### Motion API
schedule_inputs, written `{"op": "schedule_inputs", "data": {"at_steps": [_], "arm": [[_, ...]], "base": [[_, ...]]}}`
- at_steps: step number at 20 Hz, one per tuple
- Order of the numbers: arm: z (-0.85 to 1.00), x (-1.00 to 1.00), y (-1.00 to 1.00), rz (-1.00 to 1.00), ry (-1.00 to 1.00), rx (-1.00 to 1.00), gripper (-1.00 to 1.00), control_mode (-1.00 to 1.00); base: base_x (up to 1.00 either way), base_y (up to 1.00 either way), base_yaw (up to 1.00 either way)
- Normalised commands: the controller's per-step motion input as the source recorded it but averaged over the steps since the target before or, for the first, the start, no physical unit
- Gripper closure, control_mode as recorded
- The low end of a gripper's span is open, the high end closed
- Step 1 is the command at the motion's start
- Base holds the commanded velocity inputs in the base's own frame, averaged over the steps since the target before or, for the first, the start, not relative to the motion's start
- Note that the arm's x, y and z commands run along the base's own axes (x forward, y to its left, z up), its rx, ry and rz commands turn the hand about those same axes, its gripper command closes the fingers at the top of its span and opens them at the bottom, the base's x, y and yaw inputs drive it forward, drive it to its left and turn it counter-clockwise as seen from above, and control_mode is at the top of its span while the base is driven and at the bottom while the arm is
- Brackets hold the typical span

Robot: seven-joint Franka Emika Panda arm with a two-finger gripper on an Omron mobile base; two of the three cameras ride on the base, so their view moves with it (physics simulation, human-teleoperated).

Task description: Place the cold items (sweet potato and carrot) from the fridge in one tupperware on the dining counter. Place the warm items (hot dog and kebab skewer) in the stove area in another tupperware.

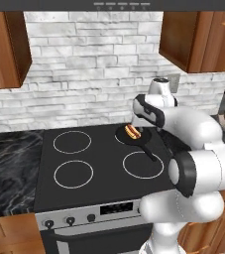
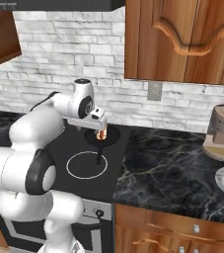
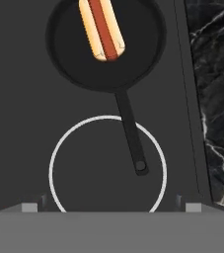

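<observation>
Hot dog top end cut off; pan rim cropped.

The hot dog lies in a pan on the stove's back right burner, handle pointing forward.

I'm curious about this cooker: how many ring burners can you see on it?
4: back left, front left, front right, and back right, mostly under the pan holding the hot dog.

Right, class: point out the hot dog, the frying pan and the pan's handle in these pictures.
hot dog (image 3: 101,29), hand view, on the sausage between the bun halves.
frying pan (image 3: 69,54), hand view, on the dark floor of the pan beside the bun.
pan handle (image 3: 130,134), hand view, midway along the thin black shaft.
</observation>
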Motion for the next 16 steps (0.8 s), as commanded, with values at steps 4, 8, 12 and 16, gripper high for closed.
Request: {"op": "schedule_inputs", "data": {"at_steps": [4,8,12,16], "arm": [[-0.26,0.45,-0.01,0.03,0.03,0.0,-1.0,-1.0],[-0.34,0.41,0.0,0.02,0.02,-0.02,-1.0,-1.0],[-0.29,0.41,0.0,0.01,0.0,-0.02,-1.0,-1.0],[-0.27,0.42,0.0,0.01,0.0,-0.01,-1.0,-1.0]], "base": [[0.0,0.0,0.0],[0.0,0.0,0.0],[0.0,0.0,0.0],[0.0,0.0,0.0]]}}
